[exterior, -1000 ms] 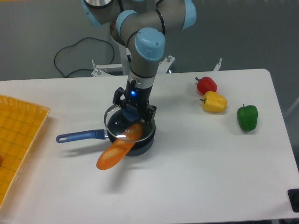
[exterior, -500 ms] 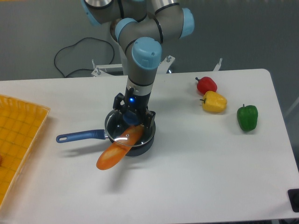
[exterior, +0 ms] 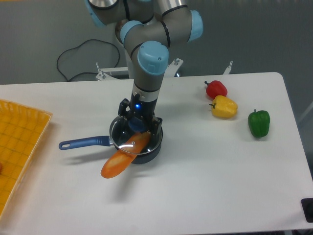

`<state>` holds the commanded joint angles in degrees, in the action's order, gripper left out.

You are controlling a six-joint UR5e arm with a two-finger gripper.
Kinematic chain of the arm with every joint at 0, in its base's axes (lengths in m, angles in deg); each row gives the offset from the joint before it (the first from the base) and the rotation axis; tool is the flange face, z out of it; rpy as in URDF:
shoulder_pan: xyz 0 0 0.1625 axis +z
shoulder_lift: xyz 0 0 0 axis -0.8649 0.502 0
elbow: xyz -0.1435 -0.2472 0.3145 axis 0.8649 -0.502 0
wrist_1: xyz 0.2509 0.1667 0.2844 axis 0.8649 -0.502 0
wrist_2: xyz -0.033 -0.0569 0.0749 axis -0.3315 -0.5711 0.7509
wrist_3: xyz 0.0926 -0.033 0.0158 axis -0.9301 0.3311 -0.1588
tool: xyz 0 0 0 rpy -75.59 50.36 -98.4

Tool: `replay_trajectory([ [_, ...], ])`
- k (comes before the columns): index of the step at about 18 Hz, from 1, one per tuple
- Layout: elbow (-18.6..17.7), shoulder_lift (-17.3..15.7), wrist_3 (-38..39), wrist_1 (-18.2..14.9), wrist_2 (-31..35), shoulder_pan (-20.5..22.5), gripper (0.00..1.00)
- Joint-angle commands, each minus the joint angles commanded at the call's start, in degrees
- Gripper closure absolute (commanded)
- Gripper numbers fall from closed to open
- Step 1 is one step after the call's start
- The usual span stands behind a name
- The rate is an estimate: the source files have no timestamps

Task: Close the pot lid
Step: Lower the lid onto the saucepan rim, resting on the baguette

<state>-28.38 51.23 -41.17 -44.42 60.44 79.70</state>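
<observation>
The dark navy pot (exterior: 146,152) stands on the white table with its blue handle (exterior: 84,143) pointing left. An orange carrot-like thing (exterior: 123,157) sticks out of the pot toward the front left. The glass lid (exterior: 122,136) sits over the pot, resting on that orange thing. My gripper (exterior: 138,124) comes straight down over the lid, its fingers on either side of the blue knob (exterior: 137,125). The jaws look shut on the knob.
A red pepper (exterior: 215,89), a yellow pepper (exterior: 224,107) and a green pepper (exterior: 258,123) lie at the right of the table. An orange tray (exterior: 19,142) sits at the left edge. A black cable (exterior: 73,56) loops behind the table.
The gripper with the lid has shifted slightly down over the pot. The lid now sits lower on the rim; between the last two frames almost nothing moves.
</observation>
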Motion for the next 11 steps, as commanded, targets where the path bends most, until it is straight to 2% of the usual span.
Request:
replay_trajectory([
  [11,0.35,0.88,0.18,0.00,0.61,-0.70,0.57],
])
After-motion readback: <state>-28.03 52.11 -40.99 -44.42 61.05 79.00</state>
